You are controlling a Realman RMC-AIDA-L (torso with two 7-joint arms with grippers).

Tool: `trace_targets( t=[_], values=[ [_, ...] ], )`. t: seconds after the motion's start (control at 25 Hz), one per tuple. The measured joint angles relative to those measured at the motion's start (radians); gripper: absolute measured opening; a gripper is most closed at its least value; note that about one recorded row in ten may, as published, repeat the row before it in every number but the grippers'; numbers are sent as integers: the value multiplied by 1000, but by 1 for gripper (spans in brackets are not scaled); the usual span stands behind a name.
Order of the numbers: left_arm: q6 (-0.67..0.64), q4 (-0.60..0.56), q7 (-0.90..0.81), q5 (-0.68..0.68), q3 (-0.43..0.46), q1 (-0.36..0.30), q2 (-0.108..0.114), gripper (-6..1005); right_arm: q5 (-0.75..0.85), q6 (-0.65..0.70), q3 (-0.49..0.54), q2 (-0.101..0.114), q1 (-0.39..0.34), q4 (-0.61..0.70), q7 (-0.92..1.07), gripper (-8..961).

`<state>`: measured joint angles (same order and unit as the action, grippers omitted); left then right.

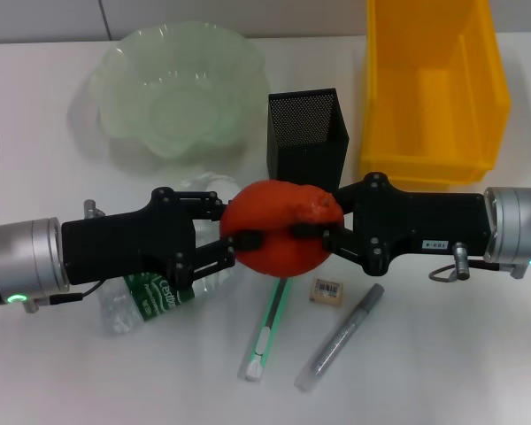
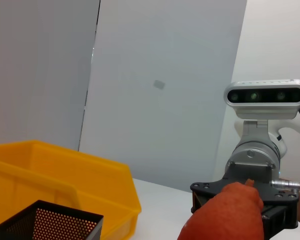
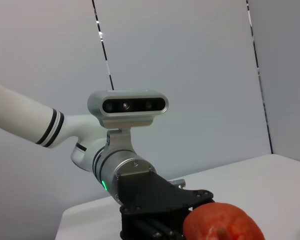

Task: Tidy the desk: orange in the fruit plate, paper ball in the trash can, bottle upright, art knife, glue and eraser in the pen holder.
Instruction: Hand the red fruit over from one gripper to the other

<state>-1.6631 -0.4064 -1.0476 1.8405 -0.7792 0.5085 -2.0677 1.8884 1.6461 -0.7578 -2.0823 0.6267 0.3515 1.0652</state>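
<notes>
Found left gripper clamped on the orange from its left, fingers pressed into the skin. Found right gripper clamped on the same orange from its right. Saw the fruit pinched between the two, lifted over mid-desk, in front of the pen holder. Confirmed the double grip in both wrist views.

Read it as a handover, likely right to left, given the plate toward the far-left corner.

Advice for the step:
- Check left grip firm before loosening right; never slacken both together.
- Open right wide, then back it straight out toward the right edge, no twist, to avoid rolling the fruit out of the left fingers.
- Keep squeeze moderate; looked soft, skin dimpled.
- Carry high past the holder, then lower into the plate middle and release low so it can't roll over the wavy rim.

Noted below: bottle lying flat under the left arm, eraser, green stick and grey stick near the front edge; couldn't tell which was knife and which glue. Yellow bin at far right.
</notes>
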Motion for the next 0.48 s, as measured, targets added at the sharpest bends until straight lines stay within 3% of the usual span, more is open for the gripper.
trace_targets(
  t=[0.32,0.48],
  values=[
    [-3,1,0,-2,3,-1,-1,305,6,-1,-11,1,-1,4,2,196],
    [-3,2,0,-2,7,-1,-1,264,5,1,-11,2,-3,4,3,389]
  ],
)
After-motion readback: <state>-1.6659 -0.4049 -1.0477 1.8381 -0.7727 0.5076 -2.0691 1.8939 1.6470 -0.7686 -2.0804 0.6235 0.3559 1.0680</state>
